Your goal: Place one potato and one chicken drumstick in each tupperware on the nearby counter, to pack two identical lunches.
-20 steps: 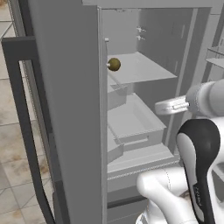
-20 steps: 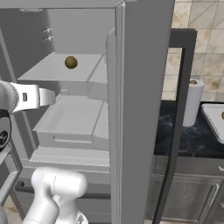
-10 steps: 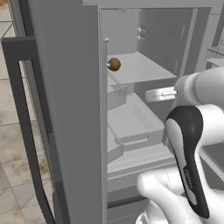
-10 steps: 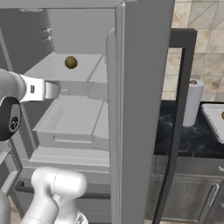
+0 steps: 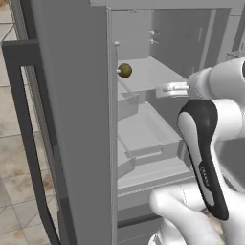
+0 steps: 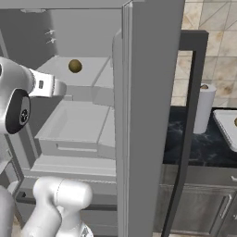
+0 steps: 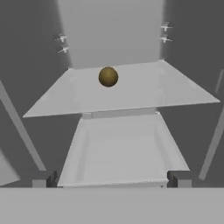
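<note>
The potato (image 7: 108, 76) is sitting alone on the fridge shelf (image 7: 144, 94), above an empty drawer (image 7: 122, 151). The gripper (image 7: 111, 178), jaws spread wide and empty, is advancing into the open fridge toward it, nearer than a second ago. A paper towel roll (image 6: 204, 109) is standing on the dark counter (image 6: 196, 148) nearby.

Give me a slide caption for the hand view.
Open end effector faces a potato on the fridge shelf, above an empty drawer.

No words, labels, brands or numbers I can read anywhere, a faint small mark on my black forearm cover (image 5: 206, 170) at lower right of the left base view, too blurred to make out
</note>
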Tool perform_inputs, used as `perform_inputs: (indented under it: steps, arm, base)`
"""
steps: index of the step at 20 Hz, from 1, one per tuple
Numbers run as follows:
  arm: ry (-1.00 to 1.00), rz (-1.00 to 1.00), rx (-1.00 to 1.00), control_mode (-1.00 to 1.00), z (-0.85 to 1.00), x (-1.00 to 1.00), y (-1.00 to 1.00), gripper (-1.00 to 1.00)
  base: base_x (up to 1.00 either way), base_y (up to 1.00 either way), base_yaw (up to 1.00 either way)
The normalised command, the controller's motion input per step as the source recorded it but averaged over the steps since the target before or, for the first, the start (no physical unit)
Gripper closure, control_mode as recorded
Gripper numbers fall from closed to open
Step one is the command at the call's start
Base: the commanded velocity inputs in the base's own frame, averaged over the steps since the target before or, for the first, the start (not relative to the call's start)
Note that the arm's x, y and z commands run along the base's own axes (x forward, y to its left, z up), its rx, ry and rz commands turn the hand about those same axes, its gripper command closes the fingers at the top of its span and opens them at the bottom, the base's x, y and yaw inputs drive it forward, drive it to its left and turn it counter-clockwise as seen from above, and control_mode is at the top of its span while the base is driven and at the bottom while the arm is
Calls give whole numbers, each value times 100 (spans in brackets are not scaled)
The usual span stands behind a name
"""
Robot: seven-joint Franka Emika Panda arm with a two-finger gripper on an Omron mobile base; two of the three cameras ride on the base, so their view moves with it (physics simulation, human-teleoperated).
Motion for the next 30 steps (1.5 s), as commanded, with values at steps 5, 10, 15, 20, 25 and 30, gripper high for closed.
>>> perform_inputs:
  steps: [5, 10, 15, 20, 25, 30]
  arm:
    - [17, 0, 0, -100, 4, 56, 3, -100]
    - [5, 0, 0, -100, 0, 61, 22, -100]
    - [0, 0, 0, -100, -3, 59, 27, -100]
    - [0, 0, 0, -100, -6, 53, 5, -100]
    - [0, 0, 0, -100, -3, 55, 0, -100]
    - [-2, 0, 0, -100, -19, 55, 1, -100]
  base:
    - [0, 0, 0]
    - [0, 0, 0]
    - [0, 0, 0]
    - [0, 0, 0]
    - [0, 0, 0]
    - [0, 0, 0]
